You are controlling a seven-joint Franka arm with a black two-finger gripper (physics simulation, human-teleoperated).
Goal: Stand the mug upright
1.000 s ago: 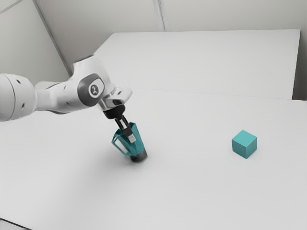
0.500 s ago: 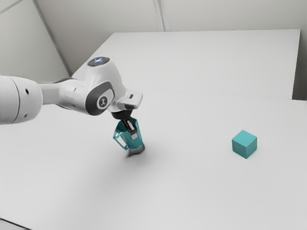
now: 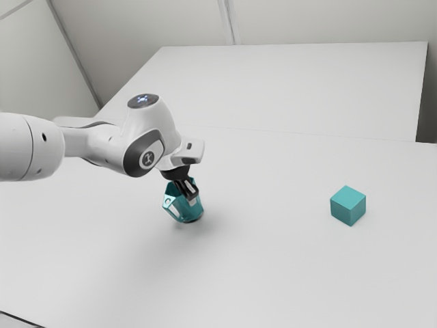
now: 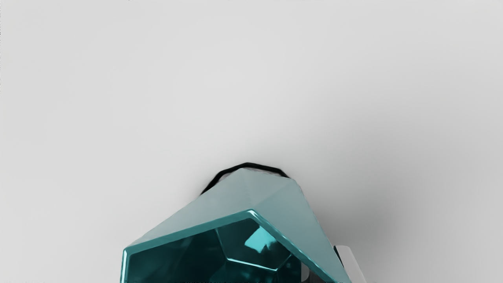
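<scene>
Two jaws seemingly pinch the mug (image 3: 183, 210) by its rim (image 4: 291, 246); open table (image 3: 273, 219) separates the cube (image 3: 348, 206).

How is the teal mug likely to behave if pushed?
The mug looks stiff, with crisp faceted walls. Its glossy rim might let the tool slip. Pushed high, it may tip, since the rim looks wider than the base.
</scene>
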